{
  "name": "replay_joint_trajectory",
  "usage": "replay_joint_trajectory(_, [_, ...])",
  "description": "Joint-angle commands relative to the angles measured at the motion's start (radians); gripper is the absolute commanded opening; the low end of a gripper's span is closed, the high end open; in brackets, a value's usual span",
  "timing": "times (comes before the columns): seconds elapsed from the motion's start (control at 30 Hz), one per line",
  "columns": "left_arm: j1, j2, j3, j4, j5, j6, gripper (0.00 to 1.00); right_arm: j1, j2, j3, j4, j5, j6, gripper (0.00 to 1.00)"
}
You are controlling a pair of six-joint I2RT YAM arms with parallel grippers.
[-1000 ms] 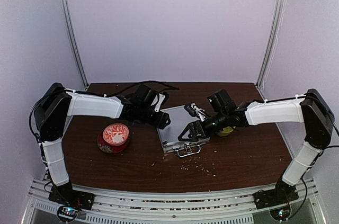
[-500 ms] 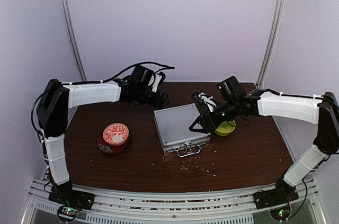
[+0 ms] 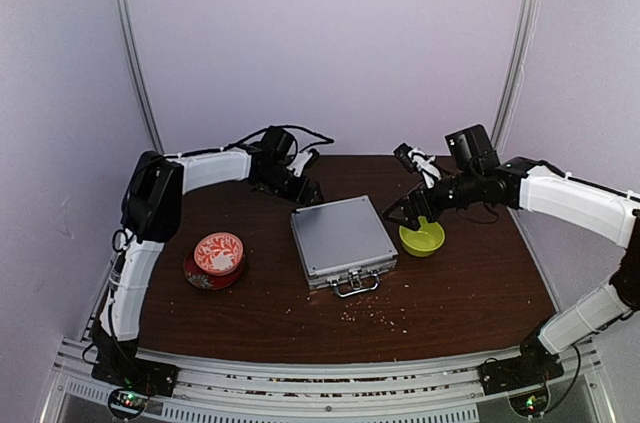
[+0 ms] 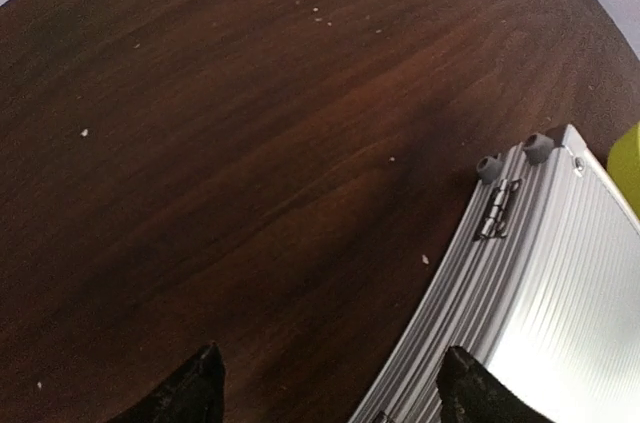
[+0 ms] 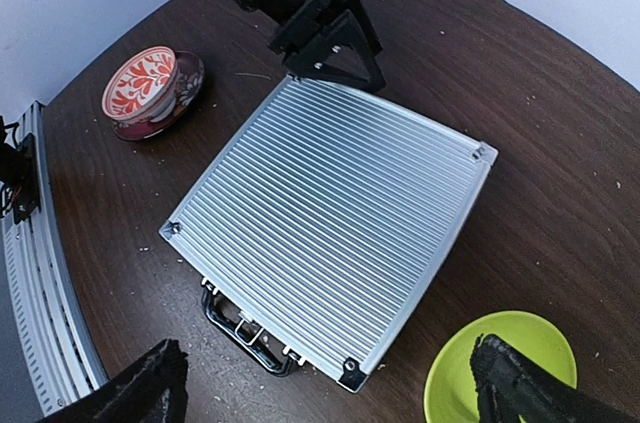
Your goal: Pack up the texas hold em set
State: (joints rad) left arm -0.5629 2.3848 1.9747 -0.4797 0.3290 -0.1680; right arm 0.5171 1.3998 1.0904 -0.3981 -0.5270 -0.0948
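Aluminium case [image 3: 342, 240] lies shut mid-table, handle toward the arms, no chips or cards loose (latches unclear). Left gripper [image 4: 330, 398] and right gripper [image 5: 330, 388] both spread, empty. Looks about finished.

A dark brown wood-grain desk [image 3: 250, 303] filled the floor of a pale lilac enclosure. 3 plain walls rose behind and beside it, and 2 thin metal posts, 1 at the far left corner [image 3: 135, 53] and 1 at the far right corner [image 3: 518, 48], ran upward. Pale crumbs [image 3: 375, 317] speckled the desk toward its near edge. A ribbed aluminium rail [image 3: 320, 383] lined that edge. Light was soft and even.
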Motion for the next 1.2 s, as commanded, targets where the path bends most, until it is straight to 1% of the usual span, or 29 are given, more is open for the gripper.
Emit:
replay_joint_trajectory(0.0, [-0.005,0.014,0.043,-0.146,0.166,0.102,0.74,-0.038,-0.009,-0.055,0.003,0.067,-0.01,1.0])
replay_joint_trajectory(0.1, [-0.007,-0.018,-0.014,-0.151,0.206,0.115,0.72,-0.048,0.034,-0.064,-0.003,0.025,-0.045,1.0])
replay_joint_trajectory(0.27, [-0.036,-0.088,-0.139,-0.143,0.186,0.121,0.69,-0.049,0.177,-0.008,-0.089,0.005,-0.087,1.0])
replay_joint_trajectory(0.43, [-0.062,-0.218,-0.339,-0.043,0.168,0.083,0.68,-0.052,0.255,0.012,-0.089,-0.014,-0.089,0.97])
replay_joint_trajectory(0.57, [-0.071,-0.316,-0.487,0.034,0.155,0.045,0.67,-0.052,0.313,0.032,-0.1,-0.056,-0.089,0.91])
replay_joint_trajectory(0.7, [-0.084,-0.398,-0.596,0.093,0.152,0.019,0.66,-0.05,0.34,0.048,-0.11,-0.106,-0.092,0.82])
replay_joint_trajectory(0.9, [-0.118,-0.474,-0.69,0.107,0.123,-0.001,0.66,-0.023,0.358,0.077,-0.139,-0.145,-0.09,0.76])
replay_joint_trajectory(1.03, [-0.12,-0.504,-0.727,0.106,0.067,-0.012,0.65,-0.021,0.345,0.086,-0.128,-0.095,-0.074,0.77])
replay_joint_trajectory(1.17, [-0.12,-0.508,-0.744,0.105,0.047,-0.023,0.65,-0.058,0.339,0.093,-0.114,-0.055,-0.046,0.78])
